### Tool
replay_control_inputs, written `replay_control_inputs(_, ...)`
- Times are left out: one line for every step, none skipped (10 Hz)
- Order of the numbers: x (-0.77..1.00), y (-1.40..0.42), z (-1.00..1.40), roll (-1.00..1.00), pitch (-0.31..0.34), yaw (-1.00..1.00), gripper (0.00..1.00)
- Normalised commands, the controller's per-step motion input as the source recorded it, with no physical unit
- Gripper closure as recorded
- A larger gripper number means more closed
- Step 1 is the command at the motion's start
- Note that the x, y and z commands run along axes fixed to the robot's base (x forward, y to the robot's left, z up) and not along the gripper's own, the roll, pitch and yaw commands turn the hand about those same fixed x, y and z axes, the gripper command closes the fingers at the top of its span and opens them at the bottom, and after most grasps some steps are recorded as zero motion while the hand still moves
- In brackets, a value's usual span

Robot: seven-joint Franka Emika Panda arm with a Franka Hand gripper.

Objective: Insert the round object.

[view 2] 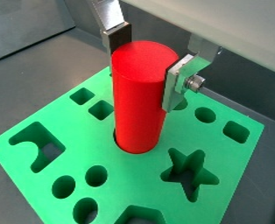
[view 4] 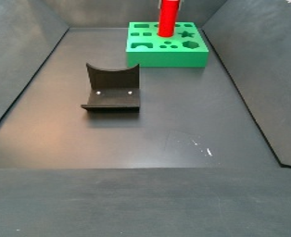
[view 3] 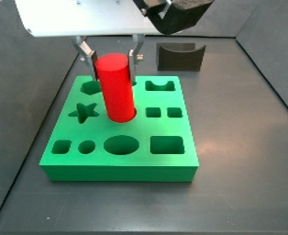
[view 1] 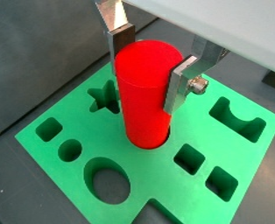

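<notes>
Two silver fingers (view 1: 181, 83) of the gripper (view 1: 150, 63) clamp the round object (view 1: 146, 92) near its top in both wrist views, its foot in the green block (view 1: 58, 131). In both side views, it stands upright there, the fixture (view 4: 111, 90) well apart.

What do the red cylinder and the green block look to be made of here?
Red cylinder, upright between the gripper jaws with its foot in the block: probably plastic, smooth, evenly coloured, soft sheen. Green block: likely plastic too, matte, uniform colour, crisp cut-out edges. Neither can be confirmed.
</notes>
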Motion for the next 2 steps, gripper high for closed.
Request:
replay_control_inputs(0.00,0.02,0.00,-0.03,0.000,0.00,1.00)
replay_control_inputs(0.00,0.00,0.00,0.00,0.000,0.00,1.00)
